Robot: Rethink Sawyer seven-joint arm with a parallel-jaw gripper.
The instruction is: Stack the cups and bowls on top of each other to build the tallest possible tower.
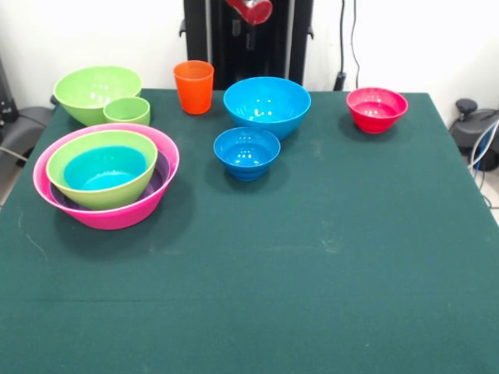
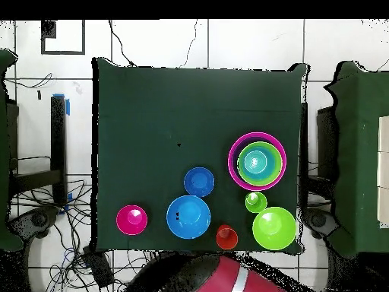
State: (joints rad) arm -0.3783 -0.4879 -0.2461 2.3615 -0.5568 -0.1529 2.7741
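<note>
A nested stack stands at the left: a wide pink bowl holds a purple bowl, a lime green bowl and a blue bowl. The other pieces stand apart from it: an orange cup, a small light green cup, a large lime green bowl, a large blue bowl, a small blue bowl and a red bowl. My gripper is drawn back high above the far edge, away from everything.
The dark green table cloth runs wide from the bowls to the near edge. My red and black arm lies beyond the table's edge by the orange cup. Cables and dark chairs flank the table.
</note>
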